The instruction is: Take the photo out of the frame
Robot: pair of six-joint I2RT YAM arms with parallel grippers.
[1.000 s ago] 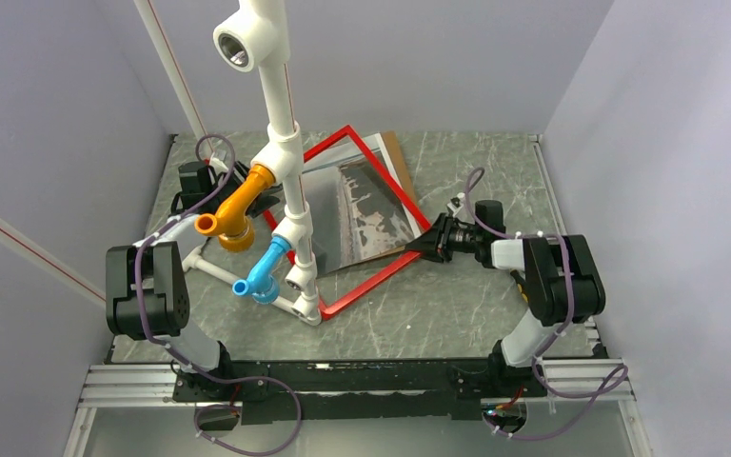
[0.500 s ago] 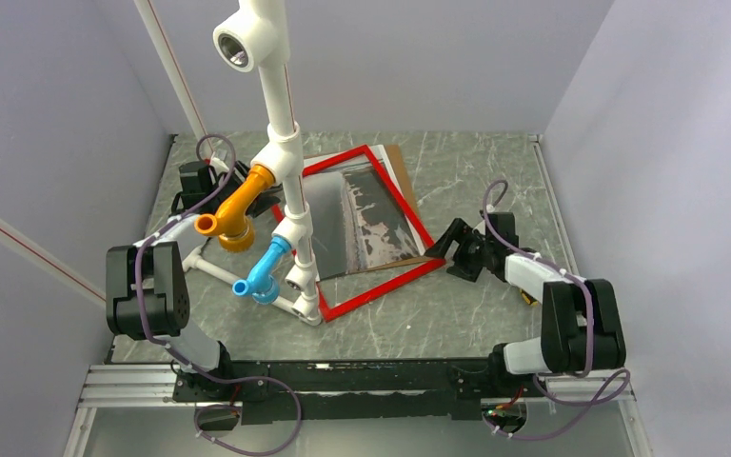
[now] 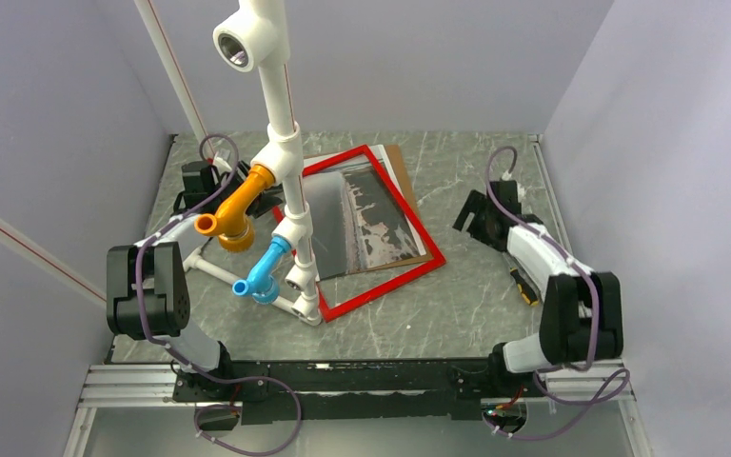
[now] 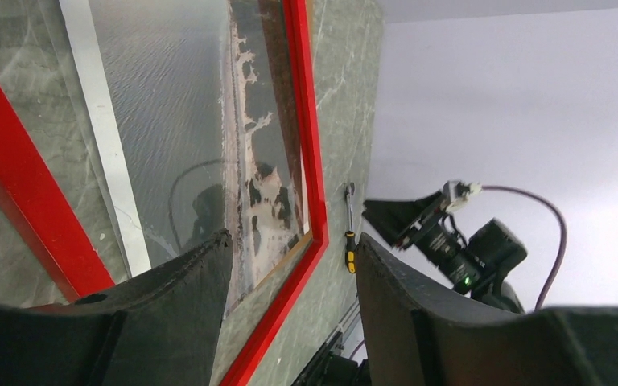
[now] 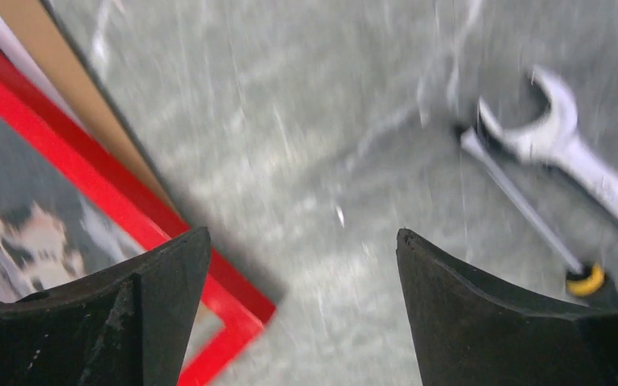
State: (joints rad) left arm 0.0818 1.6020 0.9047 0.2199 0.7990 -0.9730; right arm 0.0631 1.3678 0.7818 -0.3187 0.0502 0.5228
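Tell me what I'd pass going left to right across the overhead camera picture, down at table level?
Orange plastic pipe elbow → thin bright red rectangular picture frame → right arm's black two-finger gripper, jaws apart → small screwdriver with a yellow-and-black handle.

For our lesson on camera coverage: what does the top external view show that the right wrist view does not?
Only the top external view: the white pipe stand and the left arm. Only the right wrist view: a silver wrench. Both: the frame, the photo, a screwdriver, the open right gripper.
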